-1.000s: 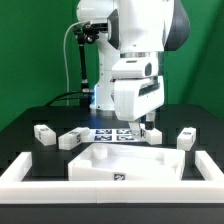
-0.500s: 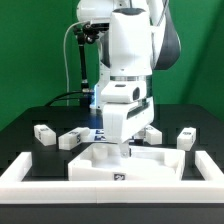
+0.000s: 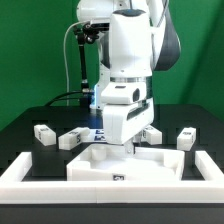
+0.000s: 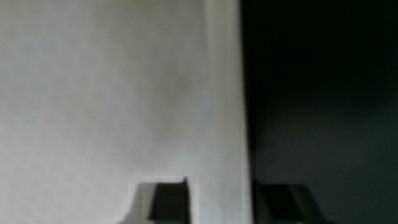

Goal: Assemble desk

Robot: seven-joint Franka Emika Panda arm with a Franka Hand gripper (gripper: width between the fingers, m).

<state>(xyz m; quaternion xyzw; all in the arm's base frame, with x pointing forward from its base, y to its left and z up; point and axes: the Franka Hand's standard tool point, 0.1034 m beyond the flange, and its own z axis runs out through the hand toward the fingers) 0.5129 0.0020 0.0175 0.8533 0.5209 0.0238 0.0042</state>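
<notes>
The desk's tabletop panel (image 3: pixel 125 166) is white and lies flat inside the border wall. My gripper (image 3: pixel 127 148) is low over its far edge. In the wrist view the panel (image 4: pixel 107 100) fills one side, and its straight edge runs between my two dark fingertips (image 4: pixel 166 203). The gripper (image 4: pixel 222 203) has closed on that edge, with the outer finger right against it. White leg blocks with tags lie on the black table: two at the exterior view's left (image 3: pixel 42 134) (image 3: pixel 70 139), one behind my gripper (image 3: pixel 151 133) and one at the right (image 3: pixel 186 137).
A low white U-shaped border wall (image 3: pixel 20 172) surrounds the panel at the front and both sides. The marker board (image 3: pixel 103 133) lies behind the panel, partly hidden by my arm. A green backdrop stands behind the black table.
The arm swung from the exterior view's right toward the middle and came down onto the panel's far edge. In the last half second it has barely moved. The panel shifted slightly and the legs stayed put.
</notes>
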